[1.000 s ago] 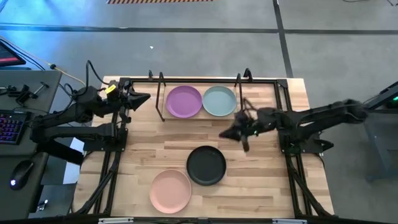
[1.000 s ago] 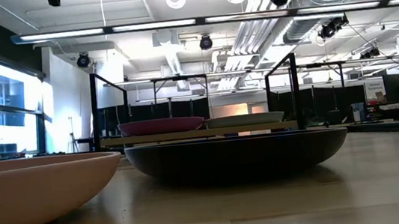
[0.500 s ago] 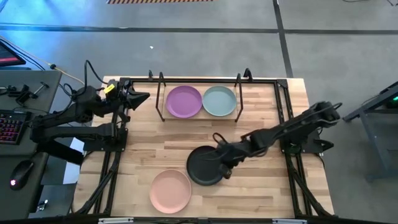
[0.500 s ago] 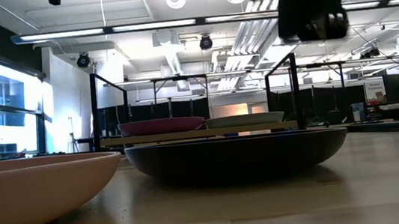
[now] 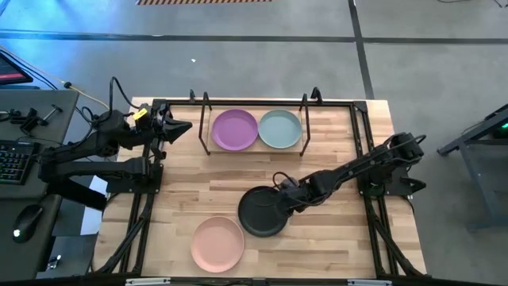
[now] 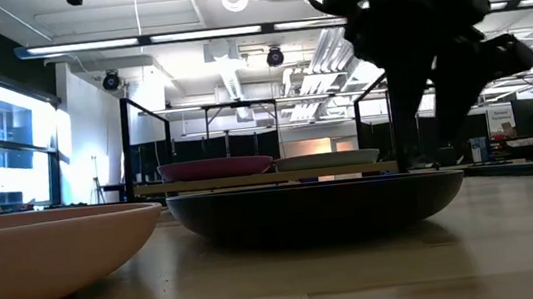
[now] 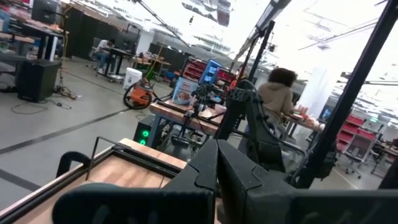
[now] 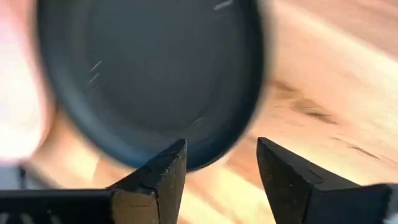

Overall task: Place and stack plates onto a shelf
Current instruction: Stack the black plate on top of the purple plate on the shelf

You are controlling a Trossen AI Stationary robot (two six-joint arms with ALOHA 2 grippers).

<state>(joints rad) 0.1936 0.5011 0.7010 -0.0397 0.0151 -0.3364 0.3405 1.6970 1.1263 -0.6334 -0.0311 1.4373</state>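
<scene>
Plates first: you have the purple plate and the pale blue-green plate sitting side by side on the shelf, purple on the side nearer the left arm. Take that shelf as your landmark. The black plate lies flat on the bench in front of the shelf, well apart from it, roughly in line with the blue-green plate. The pale pink plate rests farther out from the shelf again, just beside the black plate and toward the left arm's side.

Your right gripper is reached in low over the bench, at the black plate's rim on the side away from the pink plate. In the right wrist view its fingers are spread apart with that rim showing between them, and nothing is pinched.

Your left gripper waits off the shelf's purple-plate end, above the bench edge; in its wrist view the fingers lie pressed together, holding nothing.
</scene>
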